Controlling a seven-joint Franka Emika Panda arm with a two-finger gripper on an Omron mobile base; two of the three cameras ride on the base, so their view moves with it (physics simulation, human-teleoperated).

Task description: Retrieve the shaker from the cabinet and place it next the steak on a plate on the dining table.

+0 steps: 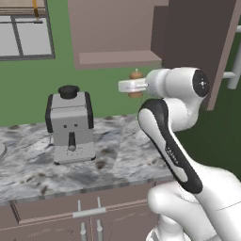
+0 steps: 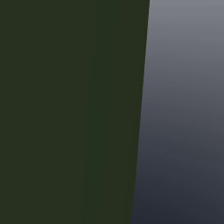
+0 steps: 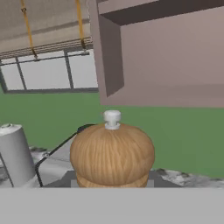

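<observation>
my gripper [image 1: 135,86] is clamped on the shaker [image 1: 136,75] (wooden dome close up in hand view [image 3: 112,153]), held in air just below the cabinet [image 1: 117,33] shelf, above counter [image 1: 117,155] w/ coffee machine [image 1: 70,124].

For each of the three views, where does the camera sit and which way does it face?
Left base view: behind the arm's left, facing the counter, coffee machine and cabinet; arm and gripper show, holding the shaker.
Right base view: faces flat dark green and grey surfaces.
Hand view: along the gripper, facing window and cabinet.
Shared by left base and hand views: shaker, cabinet.
</observation>
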